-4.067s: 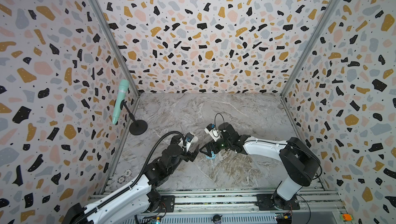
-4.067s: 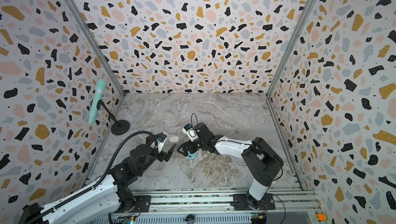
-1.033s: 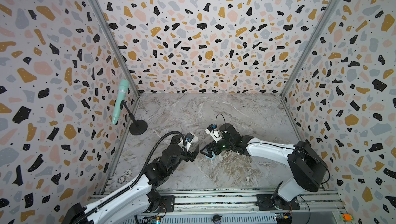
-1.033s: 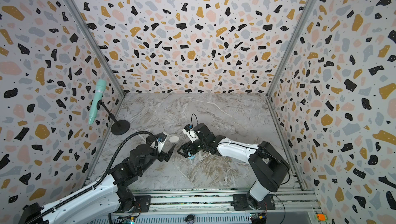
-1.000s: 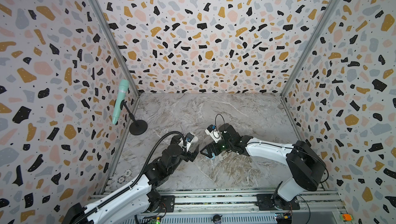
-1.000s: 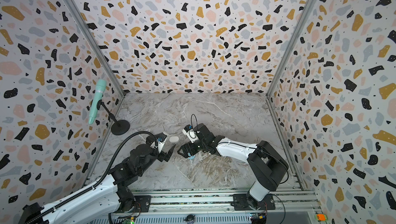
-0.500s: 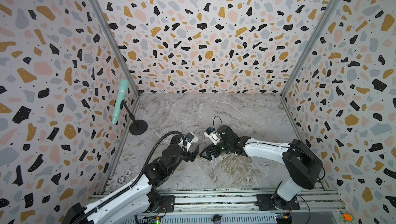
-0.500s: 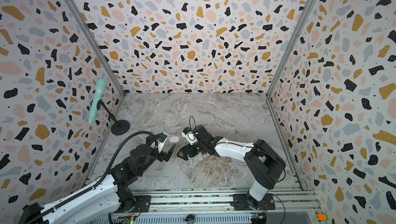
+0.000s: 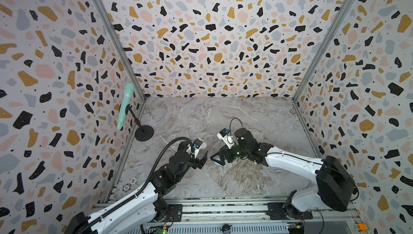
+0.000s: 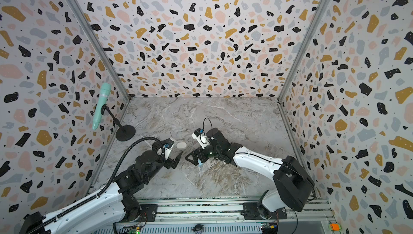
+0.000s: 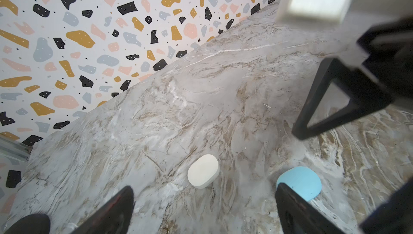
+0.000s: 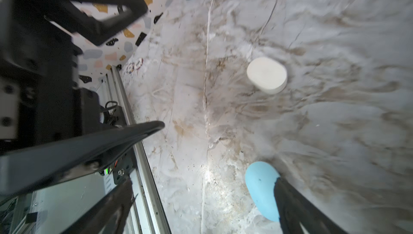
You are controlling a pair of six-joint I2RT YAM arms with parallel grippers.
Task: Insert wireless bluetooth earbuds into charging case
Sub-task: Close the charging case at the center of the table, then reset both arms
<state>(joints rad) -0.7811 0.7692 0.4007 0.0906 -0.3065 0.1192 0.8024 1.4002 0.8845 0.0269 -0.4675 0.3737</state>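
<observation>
Mid-table | left end effector point(image 9: 201, 162), right end effector point(image 9: 218, 159) still gaping, empty | blue case point(image 12: 259, 183) unmoved

Your left hand point(image 9: 201, 162) and right hand point(image 9: 215, 159) face each other low over the marble surface point(image 9: 245, 114), both spread wide; a light blue case point(image 9: 217, 165) peeks beneath your right hand; the teal microphone point(image 9: 125, 107) stands by the left wall.

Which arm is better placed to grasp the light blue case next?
Right, probably: the light blue case lies inside the open right pincer, near one finger; for the open left pincer it sits outside the gap.
</observation>
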